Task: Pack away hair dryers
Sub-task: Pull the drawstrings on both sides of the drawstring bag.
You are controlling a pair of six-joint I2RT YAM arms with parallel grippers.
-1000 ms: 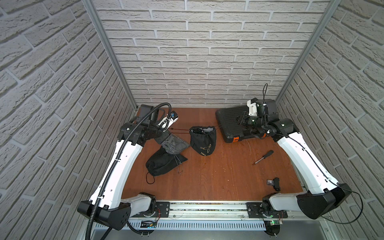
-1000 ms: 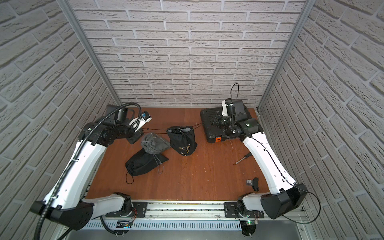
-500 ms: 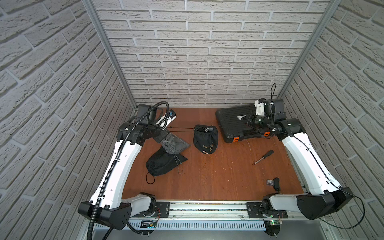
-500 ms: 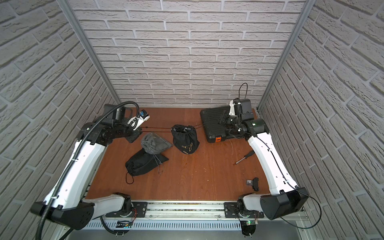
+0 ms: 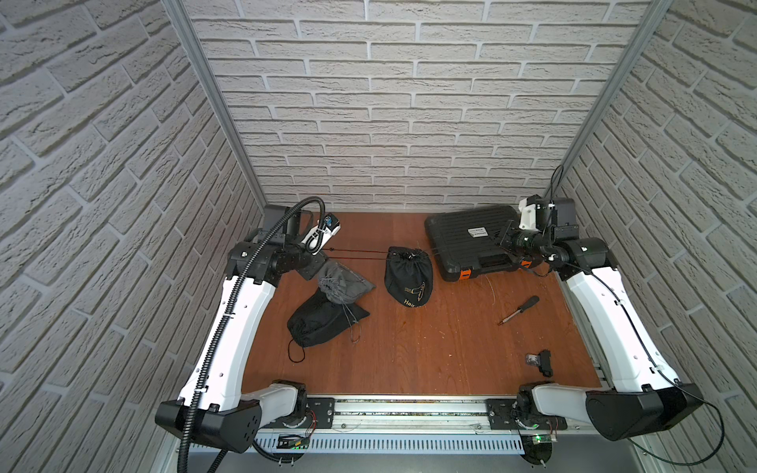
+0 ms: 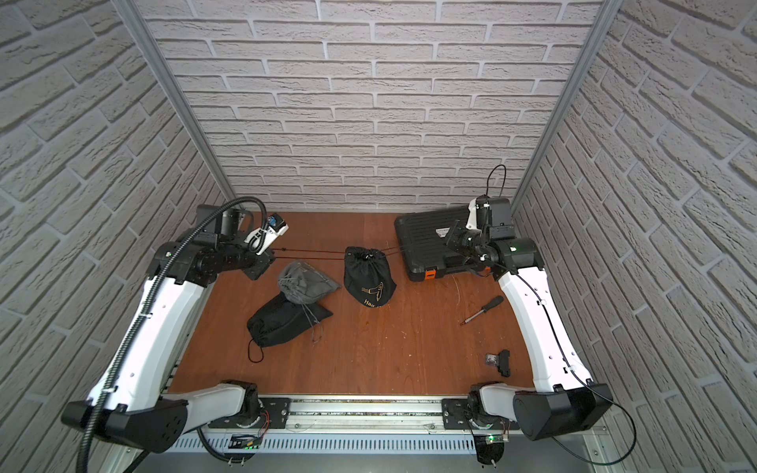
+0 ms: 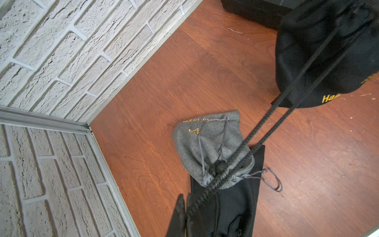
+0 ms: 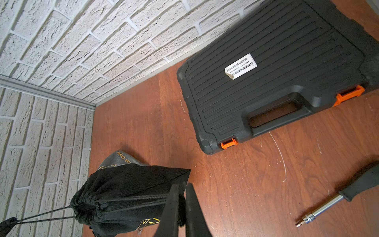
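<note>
No hair dryers show in any view. A black drawstring pouch (image 5: pixel 408 278) (image 6: pixel 368 274) with gold lettering hangs mid-table, its mouth cinched tight. Taut black drawstrings (image 5: pixel 356 254) run from it to both sides. My left gripper (image 5: pixel 321 256) (image 7: pixel 185 198) is shut on the left drawstring (image 7: pixel 266 131) near the back left corner. My right gripper (image 5: pixel 497 241) (image 8: pixel 182 187) is shut on the right drawstring (image 8: pixel 143 198) above the hard case's front edge. In the right wrist view the pouch (image 8: pixel 127 197) sits to the left of my fingers.
A grey pouch (image 5: pixel 344 280) (image 7: pixel 213 143) lies partly on a flat black pouch (image 5: pixel 323 323) left of centre. A ribbed black hard case (image 5: pixel 467 241) (image 8: pixel 276 78) with orange latches lies shut at the back right. A screwdriver (image 5: pixel 518 310) and a small black part (image 5: pixel 540 362) lie on the right.
Both grippers have drawn apart, the right one toward the back right corner and the left one back-left. The drawstrings have stretched taut and the pouch mouth has closed up.
</note>
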